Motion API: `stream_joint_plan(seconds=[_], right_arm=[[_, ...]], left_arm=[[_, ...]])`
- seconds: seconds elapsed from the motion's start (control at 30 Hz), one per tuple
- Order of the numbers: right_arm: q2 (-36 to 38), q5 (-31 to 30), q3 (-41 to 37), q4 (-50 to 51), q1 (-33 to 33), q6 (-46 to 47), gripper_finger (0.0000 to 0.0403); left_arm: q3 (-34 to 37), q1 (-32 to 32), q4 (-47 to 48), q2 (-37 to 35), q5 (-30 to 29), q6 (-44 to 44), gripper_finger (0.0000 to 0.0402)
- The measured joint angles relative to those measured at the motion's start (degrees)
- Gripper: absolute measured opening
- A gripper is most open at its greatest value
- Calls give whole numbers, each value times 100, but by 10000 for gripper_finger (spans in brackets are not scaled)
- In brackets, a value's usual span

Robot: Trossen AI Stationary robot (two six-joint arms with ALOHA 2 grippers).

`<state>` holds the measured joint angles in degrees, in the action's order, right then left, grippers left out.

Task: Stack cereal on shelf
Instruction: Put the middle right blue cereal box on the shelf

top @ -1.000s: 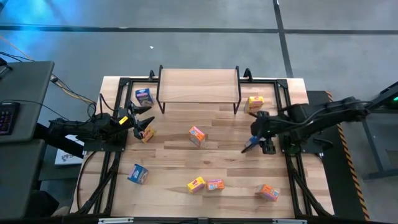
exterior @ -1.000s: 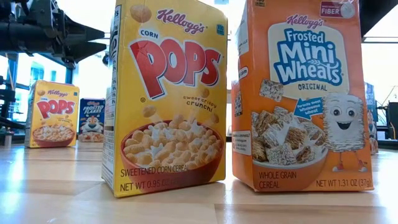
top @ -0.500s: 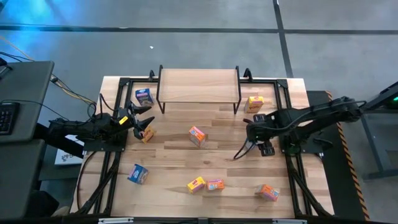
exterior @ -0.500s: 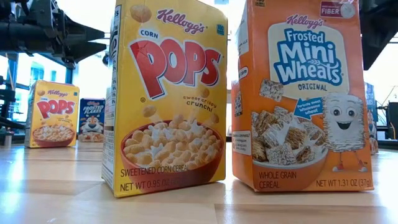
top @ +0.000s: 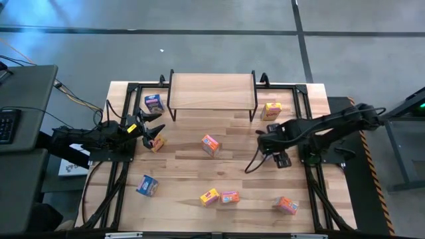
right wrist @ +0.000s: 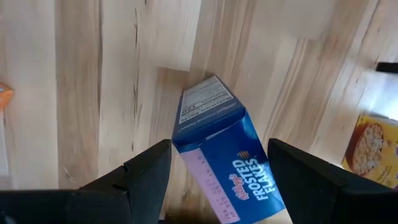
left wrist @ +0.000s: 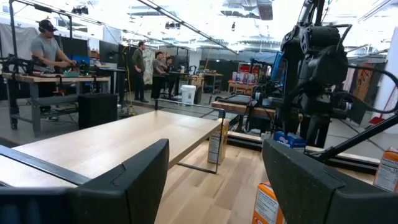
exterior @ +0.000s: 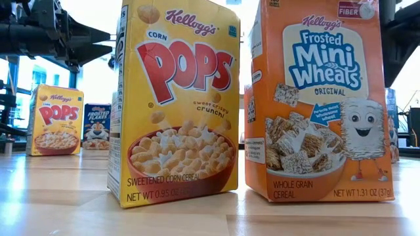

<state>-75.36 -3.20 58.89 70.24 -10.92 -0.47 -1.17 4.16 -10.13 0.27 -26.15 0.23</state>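
Note:
My right gripper [top: 267, 142] hangs over the table's right half, open above a blue Frosted Flakes box [right wrist: 217, 149]. My left gripper [top: 156, 131] is open at the table's left, just beyond a small orange box [top: 158, 143]; another, near the table's middle, shows low between its fingers [left wrist: 267, 204]. The shelf [top: 212, 91] stands at the far edge with its plank top bare. Other cereal boxes rest on the tabletop: blue [top: 155, 102], yellow [top: 272, 109], orange-yellow [top: 211, 145], blue [top: 147, 186]. A yellow box [top: 210, 196] and an orange one [top: 230, 197] stand side by side. My right gripper has its two open fingers above the blue box, one toward each side, coming from above and pointing down. The box rests on the tabletop, its end with the white printed flap [right wrist: 205, 99] showing in the right wrist view.
An orange box [top: 285, 205] lies near the right near corner. In the low view a Corn Pops box [exterior: 177, 105] and a Mini Wheats box [exterior: 321, 98] stand upright close to the camera. Black frame rails [top: 302, 99] run along the table's sides. People work at benches beyond the table [left wrist: 50, 50].
My right gripper has come down over the blue box and has turned, so that the box no longer sticks out beneath it in the high view. Part of that arm has come into the low view's upper right corner.

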Motion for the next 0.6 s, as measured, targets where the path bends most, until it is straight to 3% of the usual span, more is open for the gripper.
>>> stream_joint_plan(seconds=[0.37, 0.6], right_arm=[[-510, -87, -2, 79, 0, -2, 257], [-574, -89, -2, 85, 0, 0, 212]], left_arm=[[0, 0, 2, 0, 0, 0, 250], [0, 0, 2, -1, 1, 0, 250]])
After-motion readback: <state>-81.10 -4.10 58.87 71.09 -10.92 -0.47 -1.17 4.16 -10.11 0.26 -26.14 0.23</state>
